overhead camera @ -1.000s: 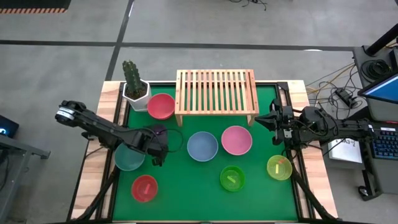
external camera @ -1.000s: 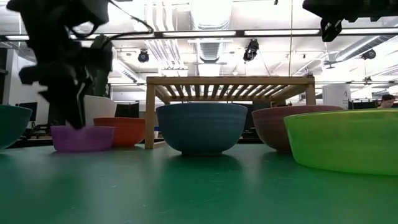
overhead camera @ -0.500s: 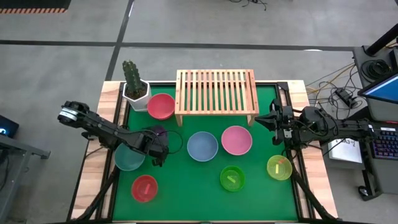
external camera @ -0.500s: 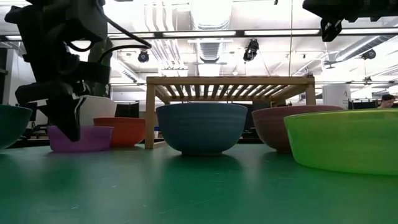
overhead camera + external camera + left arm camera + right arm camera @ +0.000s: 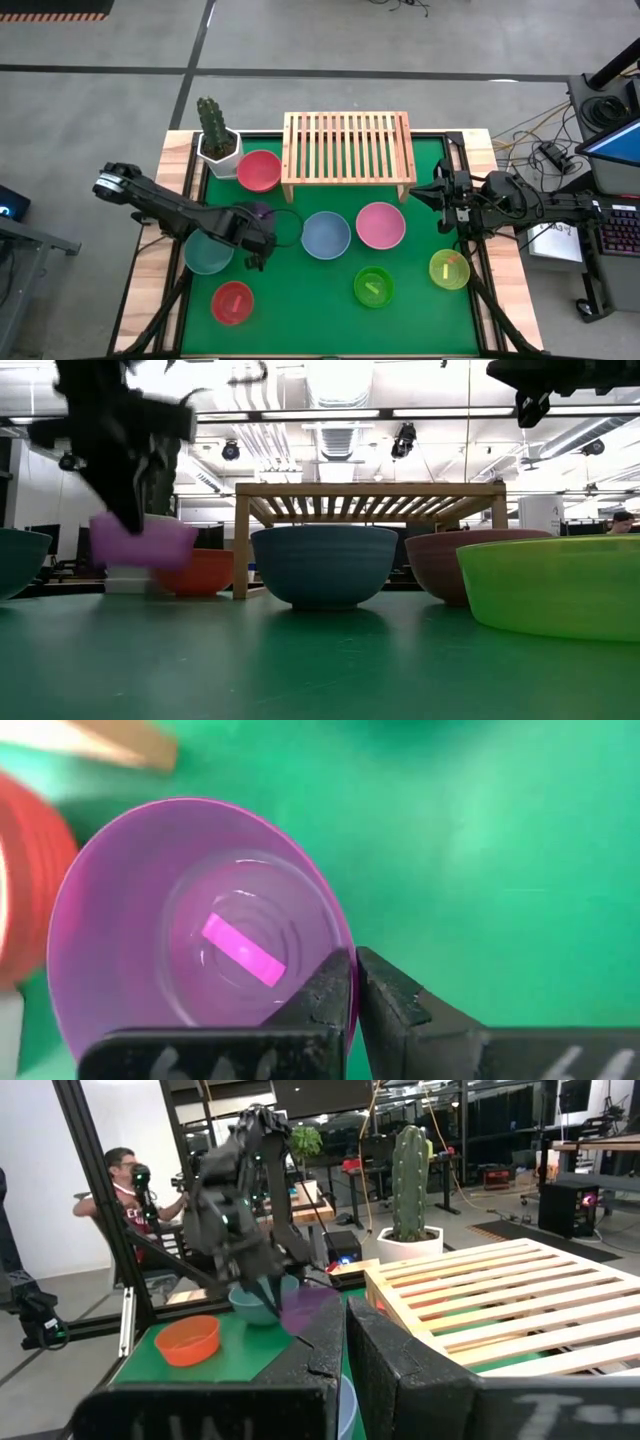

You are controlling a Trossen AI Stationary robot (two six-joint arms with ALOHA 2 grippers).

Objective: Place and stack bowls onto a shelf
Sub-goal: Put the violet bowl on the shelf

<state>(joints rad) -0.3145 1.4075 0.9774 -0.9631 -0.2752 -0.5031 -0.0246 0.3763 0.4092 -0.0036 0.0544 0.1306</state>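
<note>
The purple bowl (image 5: 190, 930) is pinched at its rim by the left gripper (image 5: 354, 982) and hangs clear of the table. It should be kept level and carried above the shelf (image 5: 347, 150) before release. The right gripper (image 5: 437, 195), fingers closed on nothing, is parked at the table's right edge

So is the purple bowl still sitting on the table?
No, the low view shows the purple bowl lifted clear off the green table, pinched at its rim by the left pincer.

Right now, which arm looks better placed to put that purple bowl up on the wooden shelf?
The left. Its gripper already pinches the purple bowl's rim, lifted off the mat. The right gripper sits beside the shelf, holding nothing.
</note>
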